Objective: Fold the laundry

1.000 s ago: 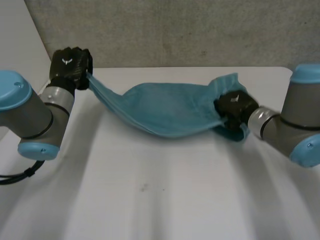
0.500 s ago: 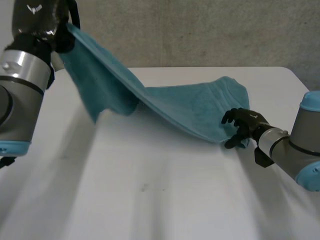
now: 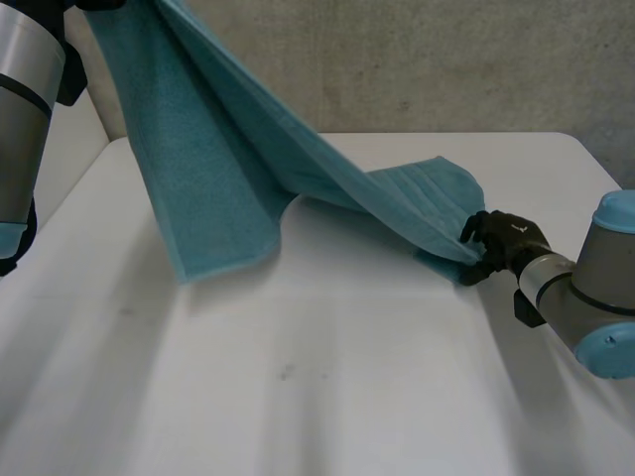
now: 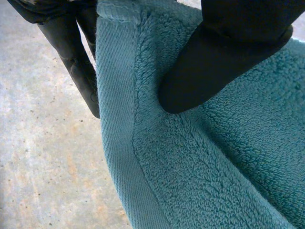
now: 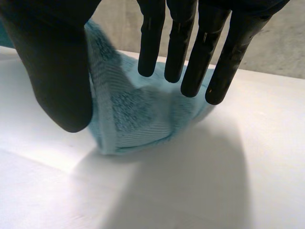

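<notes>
The towel [image 3: 213, 169] is not folded yet. The left hand [image 4: 228, 52] pinches its edge high at 11 o'clock. It slopes down to the worktop [image 3: 327, 397] at 3 o'clock, where the right hand [image 3: 504, 243] hangs loose over a corner.

Towel [image 4: 200, 167]: teal terry cloth, looped pile, fuzzy, matt; flat ribbed woven band along edge.
Left robot hand [image 4: 228, 57], right robot hand [image 5: 47, 71]: black, smooth, plastic-like, faint sheen.
Bench [image 3: 327, 397]: white, smooth, matt.
Wall [image 3: 417, 69]: grey, rough, speckled, concrete-like.
Right arm cap [image 3: 610, 349]: light-blue, glossy.
</notes>
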